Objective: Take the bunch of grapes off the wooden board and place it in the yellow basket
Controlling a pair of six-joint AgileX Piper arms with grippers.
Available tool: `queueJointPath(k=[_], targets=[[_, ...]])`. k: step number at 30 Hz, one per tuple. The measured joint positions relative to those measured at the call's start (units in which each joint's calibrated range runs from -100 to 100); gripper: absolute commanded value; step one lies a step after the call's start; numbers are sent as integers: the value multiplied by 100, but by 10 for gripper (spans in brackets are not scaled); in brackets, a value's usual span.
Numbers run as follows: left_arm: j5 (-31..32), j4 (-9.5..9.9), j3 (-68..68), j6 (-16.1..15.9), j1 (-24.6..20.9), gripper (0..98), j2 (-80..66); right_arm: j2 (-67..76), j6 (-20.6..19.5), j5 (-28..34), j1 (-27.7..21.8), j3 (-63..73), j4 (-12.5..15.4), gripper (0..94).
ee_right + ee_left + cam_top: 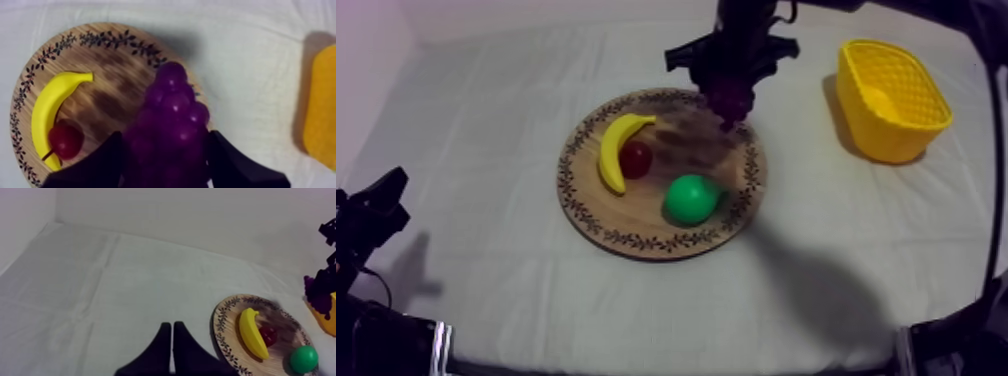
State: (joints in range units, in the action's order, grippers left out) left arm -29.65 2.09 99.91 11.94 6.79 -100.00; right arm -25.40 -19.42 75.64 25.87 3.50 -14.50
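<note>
right pincer grips the grapes over the edge of the board, I'd carry them high to clear the basket wall; left pincer is clenched empty

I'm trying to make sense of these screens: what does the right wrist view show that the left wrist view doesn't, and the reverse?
Right wrist view: the right gripper, close up, shut round the bunch of grapes over the edge of the wooden board. Left wrist view: the left gripper, shut on nothing, and the green pear on the board. Both: board, banana, small red fruit, grapes, yellow basket.
</note>
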Motion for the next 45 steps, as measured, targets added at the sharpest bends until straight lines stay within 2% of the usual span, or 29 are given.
queueJointPath(k=[9,17,22,40,45], targets=[[0,0,0,0,0,1,0,1098,114,49,-360,-537,-313,290],[0,0,0,0,0,1,0,1753,309,-5,-882,-740,-495,293],[0,0,0,0,0,1,0,1963,461,-242,-1245,-896,-600,295],[0,0,0,0,0,1,0,1707,755,-1361,-2352,-1417,-671,300],[0,0,0,0,0,1,0,1465,925,-1694,-2578,-1480,-546,304]])
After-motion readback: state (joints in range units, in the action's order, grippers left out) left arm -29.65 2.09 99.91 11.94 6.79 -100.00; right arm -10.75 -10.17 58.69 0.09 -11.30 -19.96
